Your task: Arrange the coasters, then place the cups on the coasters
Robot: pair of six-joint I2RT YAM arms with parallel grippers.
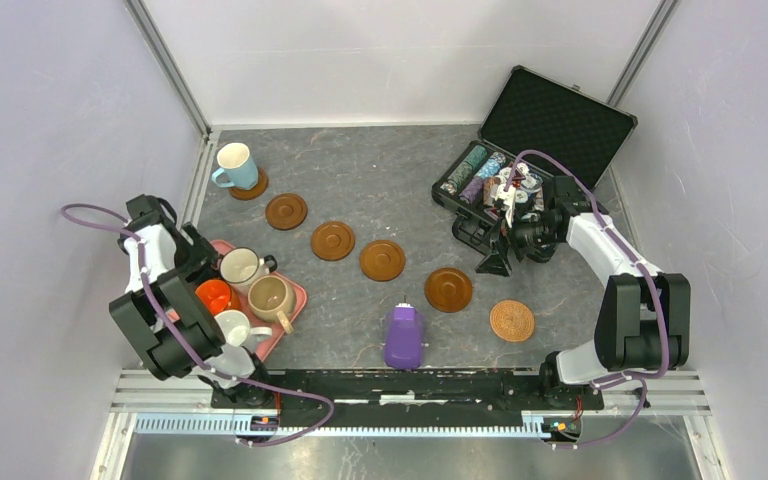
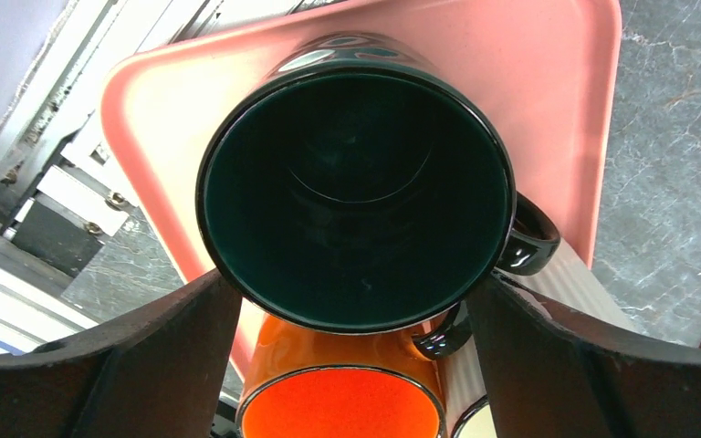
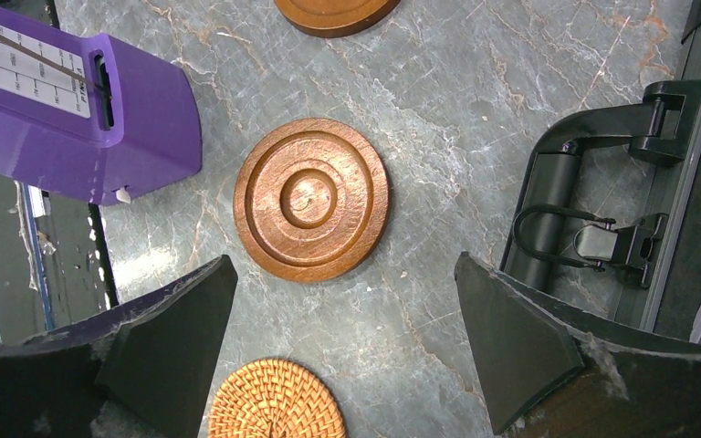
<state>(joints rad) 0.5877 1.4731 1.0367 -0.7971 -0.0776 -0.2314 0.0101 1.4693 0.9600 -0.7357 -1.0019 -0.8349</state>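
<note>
Left wrist view: left gripper (image 2: 351, 285) spread wide around the dark green mug (image 2: 356, 182) on the pink tray (image 2: 548, 73) — can't tell if it's pinching. Right gripper (image 3: 345, 266) wide open, empty, over a wooden coaster (image 3: 310, 198).

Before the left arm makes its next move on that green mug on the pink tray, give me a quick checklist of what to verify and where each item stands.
1. Left pincer straddles the dark green mug: ok.
2. Grip firm on that mug: cannot tell.
3. Room to lift it: probably not ok, the orange mug crowds it on the pink tray.
4. Bare coaster ready: ok, the dark wood coaster beside the light blue mug.
5. Right pincer open and far from the tray: ok.
</note>
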